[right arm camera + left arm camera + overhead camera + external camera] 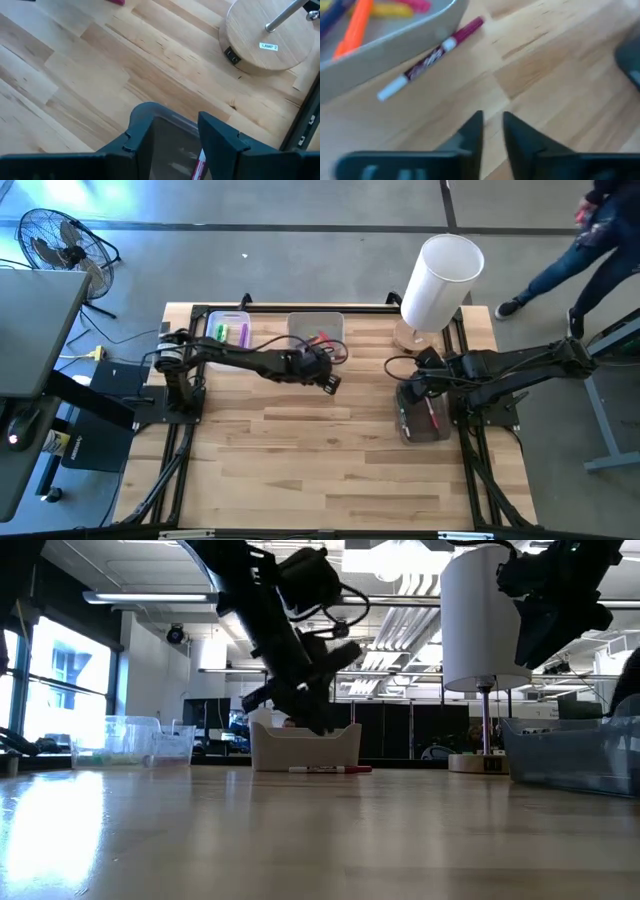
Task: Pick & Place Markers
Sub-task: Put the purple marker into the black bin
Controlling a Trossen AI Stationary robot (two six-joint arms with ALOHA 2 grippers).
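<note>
A marker (430,55) with a white body and a dark red cap lies flat on the table (300,450), just outside the grey tray's wall (395,47); the low view shows this marker (330,769) in front of the tray (305,748). Inside the tray lie orange (355,27), yellow and pink markers. My left gripper (492,117) hovers above the wood near the marker, its fingers a narrow gap apart with nothing between them. My right gripper (172,120) stands open above the clear bin (425,418) at the right, where a red marker (201,162) lies.
A small clear bin (230,330) with green and purple markers sits at the far left. A white lamp (440,275) on a round wooden base (265,35) stands far right, close to my right arm. A person walks beyond the table's far right corner (580,250).
</note>
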